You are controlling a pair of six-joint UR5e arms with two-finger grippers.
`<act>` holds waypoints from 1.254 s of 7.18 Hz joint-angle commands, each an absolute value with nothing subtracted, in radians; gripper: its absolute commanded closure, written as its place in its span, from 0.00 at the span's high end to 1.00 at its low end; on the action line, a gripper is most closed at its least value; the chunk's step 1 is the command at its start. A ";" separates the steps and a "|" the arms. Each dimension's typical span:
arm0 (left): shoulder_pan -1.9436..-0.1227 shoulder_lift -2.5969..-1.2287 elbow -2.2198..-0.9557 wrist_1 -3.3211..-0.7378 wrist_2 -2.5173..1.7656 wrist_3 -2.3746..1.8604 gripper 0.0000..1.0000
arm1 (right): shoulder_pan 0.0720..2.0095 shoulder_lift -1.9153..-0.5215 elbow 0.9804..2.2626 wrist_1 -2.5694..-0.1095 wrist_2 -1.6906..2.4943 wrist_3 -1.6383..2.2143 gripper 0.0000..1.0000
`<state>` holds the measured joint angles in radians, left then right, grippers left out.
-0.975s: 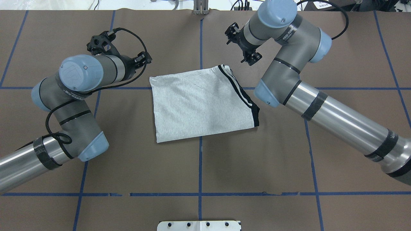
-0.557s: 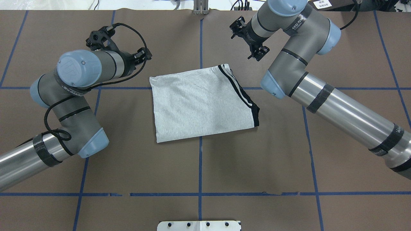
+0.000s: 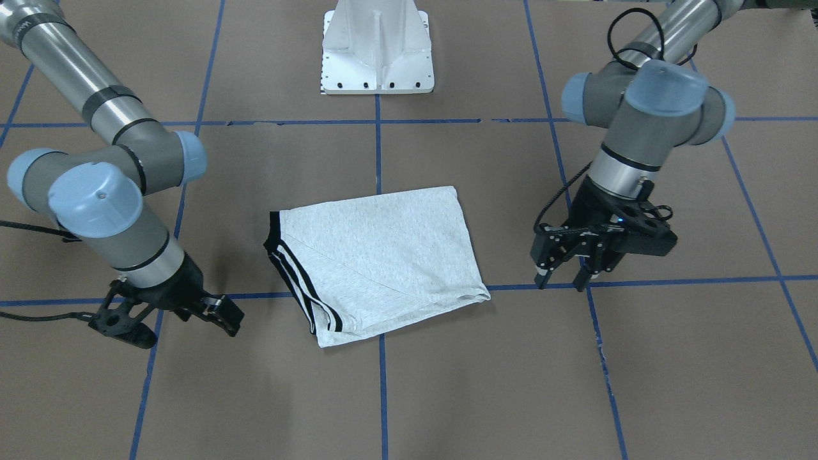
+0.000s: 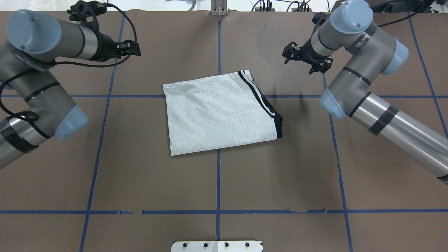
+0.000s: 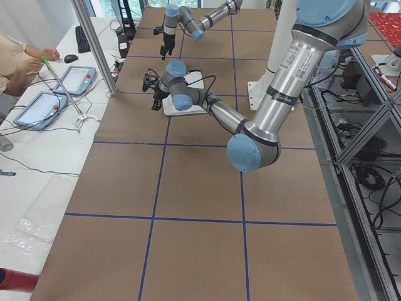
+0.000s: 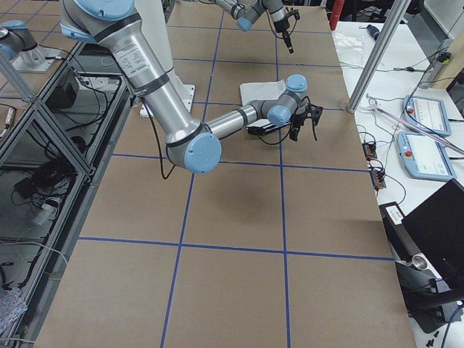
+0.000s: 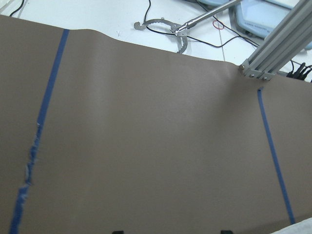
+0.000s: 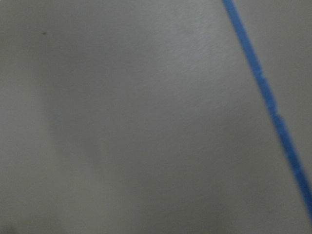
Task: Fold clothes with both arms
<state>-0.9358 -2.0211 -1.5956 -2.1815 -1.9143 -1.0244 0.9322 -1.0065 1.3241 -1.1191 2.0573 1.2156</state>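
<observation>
The clothes are one grey T-shirt (image 4: pixel 220 115), folded into a flat rectangle at the table's middle, black-and-white stripes along its right edge (image 3: pixel 300 281); the print is hidden. My left gripper (image 4: pixel 138 49) hovers open beyond the shirt's far left corner, apart from it; in the front-facing view its fingers (image 3: pixel 542 278) point down over the paper, and its wrist view shows mostly bare paper. My right gripper (image 4: pixel 298 65) hangs open beyond the far right corner, also empty (image 3: pixel 227 316). Neither touches the cloth.
Brown paper with a blue tape grid (image 4: pixel 218 182) covers the table. The white pedestal base (image 3: pixel 378 48) stands at the robot's edge. A side bench holds control pendants (image 5: pixel 37 108) beside an aluminium post (image 5: pixel 94 44), and a person's arm (image 5: pixel 19 59) rests there.
Both arms have swung outward and back from the shirt: the left gripper up and left, the right gripper to the right. The shirt has not moved.
</observation>
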 commanded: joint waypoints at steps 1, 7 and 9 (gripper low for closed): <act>-1.127 -1.947 -1.579 -2.152 -2.081 -0.658 0.73 | 1.122 -1.157 1.331 -1.120 2.255 0.816 1.00; -1.521 -1.924 -1.442 -1.759 -2.279 0.164 1.00 | 1.431 -1.430 1.383 -1.301 2.368 0.265 1.00; -1.586 -1.753 -1.554 -1.698 -2.415 0.225 1.00 | 1.465 -1.439 1.474 -1.477 2.362 0.167 1.00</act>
